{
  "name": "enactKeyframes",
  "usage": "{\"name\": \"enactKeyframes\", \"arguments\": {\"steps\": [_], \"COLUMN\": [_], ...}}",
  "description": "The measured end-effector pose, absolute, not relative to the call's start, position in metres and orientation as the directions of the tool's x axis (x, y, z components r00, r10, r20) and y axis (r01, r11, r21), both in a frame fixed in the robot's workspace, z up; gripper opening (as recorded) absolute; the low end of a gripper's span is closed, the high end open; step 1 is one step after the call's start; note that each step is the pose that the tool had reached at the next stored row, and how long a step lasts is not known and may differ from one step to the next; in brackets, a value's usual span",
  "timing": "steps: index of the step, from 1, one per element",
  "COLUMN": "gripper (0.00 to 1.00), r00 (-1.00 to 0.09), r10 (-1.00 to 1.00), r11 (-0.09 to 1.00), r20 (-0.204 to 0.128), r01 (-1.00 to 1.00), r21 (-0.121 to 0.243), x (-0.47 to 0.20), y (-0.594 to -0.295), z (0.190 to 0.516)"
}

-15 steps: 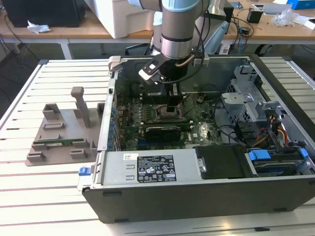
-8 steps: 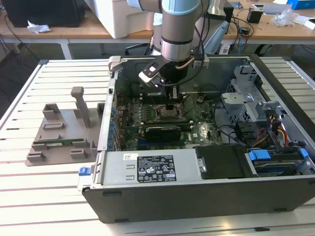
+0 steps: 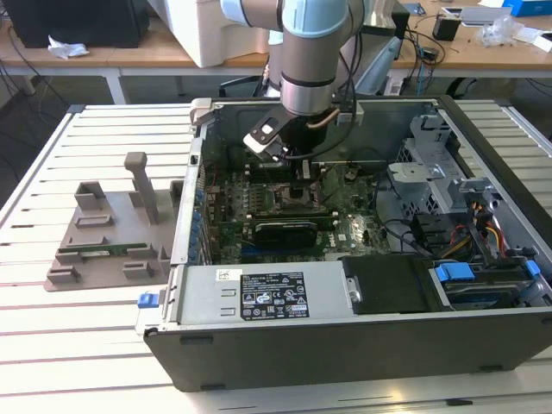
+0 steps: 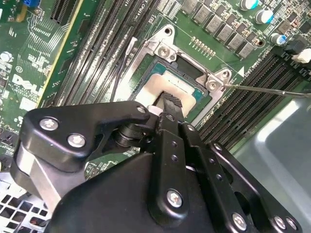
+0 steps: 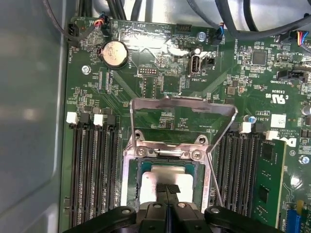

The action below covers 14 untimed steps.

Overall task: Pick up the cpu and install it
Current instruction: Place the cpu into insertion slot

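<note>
Hand fingers together, tips on or just over cpu. Cpu lies in socket, latch frame raised. You press straight, lightly; check it sits flat, untilted.

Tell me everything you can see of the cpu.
The cpu is a small flat square with a pale silver-grey metal top and a thin green edge. It lies level in the motherboard's socket, whose metal retaining frame stands raised. The pincer, tips together, stands over the chip's middle; whether it touches cannot be told. Memory slots flank the socket.
</note>
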<state>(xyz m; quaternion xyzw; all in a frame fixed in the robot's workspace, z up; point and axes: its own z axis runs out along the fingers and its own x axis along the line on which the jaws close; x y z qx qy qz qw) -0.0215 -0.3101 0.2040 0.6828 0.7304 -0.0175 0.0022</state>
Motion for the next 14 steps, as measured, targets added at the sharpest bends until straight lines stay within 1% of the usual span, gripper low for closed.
{"name": "enactKeyframes", "arguments": {"steps": [4,7,9,14], "gripper": [0.11,0.11,0.11,0.11], "r00": [-0.068,-0.068,-0.068,-0.068], "r10": [0.997,0.997,0.997,0.997], "r11": [0.068,0.068,0.068,0.068], "r20": [-0.024,-0.025,-0.026,-0.026], "r01": [0.997,0.997,0.997,0.997], "r21": [-0.02,-0.022,-0.022,-0.022], "x": [-0.01,-0.009,-0.009,-0.009], "y": [-0.31,-0.31,-0.31,-0.31], "z": [0.205,0.222,0.239,0.265]}}
